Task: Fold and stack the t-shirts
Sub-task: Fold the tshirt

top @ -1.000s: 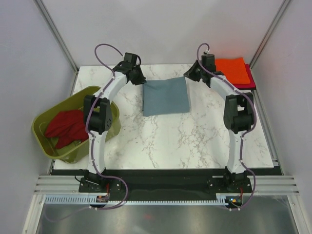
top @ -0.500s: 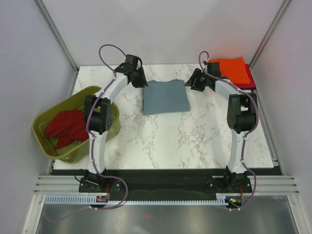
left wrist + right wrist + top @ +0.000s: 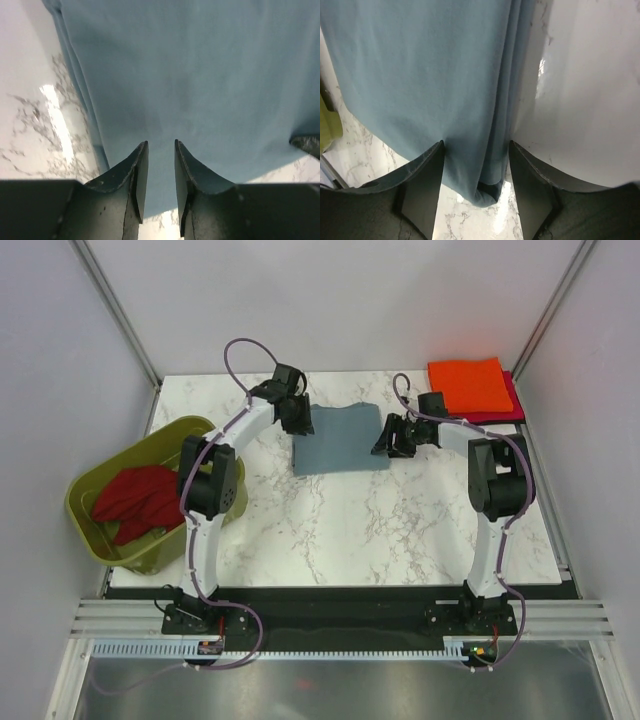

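Observation:
The slate blue-grey t-shirt (image 3: pixel 340 438) lies folded in a rectangle at the table's far middle. My left gripper (image 3: pixel 299 420) hovers at its left edge. In the left wrist view the jaws (image 3: pixel 160 145) stand a narrow gap apart over the cloth (image 3: pixel 190 75) and hold nothing. My right gripper (image 3: pixel 389 440) is at the shirt's right edge, open wide; its jaws (image 3: pixel 476 145) straddle the folded edge and corner (image 3: pixel 485 185). The orange t-shirt (image 3: pixel 468 384) lies folded on the magenta-red one (image 3: pixel 513 405) at the far right. The dark red t-shirt (image 3: pixel 135 502) lies crumpled in the tub.
The olive-green plastic tub (image 3: pixel 88 536) stands at the table's left edge, partly overhanging it. Grey walls close in the table on the left, back and right. Both arms arch over the table's sides toward the shirt.
Both grippers have come from the shirt's far corners toward me along its side edges. The shirt's far edge now lies flat. The right gripper moved farther and lower.

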Robot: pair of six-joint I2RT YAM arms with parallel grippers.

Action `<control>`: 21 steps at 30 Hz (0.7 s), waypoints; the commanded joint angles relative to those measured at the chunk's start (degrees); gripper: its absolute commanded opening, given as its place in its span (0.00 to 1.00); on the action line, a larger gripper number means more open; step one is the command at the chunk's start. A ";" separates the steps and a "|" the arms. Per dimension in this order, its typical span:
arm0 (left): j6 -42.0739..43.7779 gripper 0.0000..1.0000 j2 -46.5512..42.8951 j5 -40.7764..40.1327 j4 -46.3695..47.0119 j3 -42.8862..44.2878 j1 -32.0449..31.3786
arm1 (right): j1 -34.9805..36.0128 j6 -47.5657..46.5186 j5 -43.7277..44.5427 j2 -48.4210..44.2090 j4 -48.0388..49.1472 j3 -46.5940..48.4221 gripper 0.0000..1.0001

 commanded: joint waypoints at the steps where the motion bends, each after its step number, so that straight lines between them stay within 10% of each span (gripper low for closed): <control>1: 2.86 0.34 3.94 -4.11 0.79 6.37 0.60 | 0.38 -3.14 -1.70 -2.43 1.38 -3.26 0.62; 21: 1.97 0.34 18.28 -3.07 1.50 23.08 4.29 | 2.49 8.99 7.26 -7.61 9.47 -11.88 0.16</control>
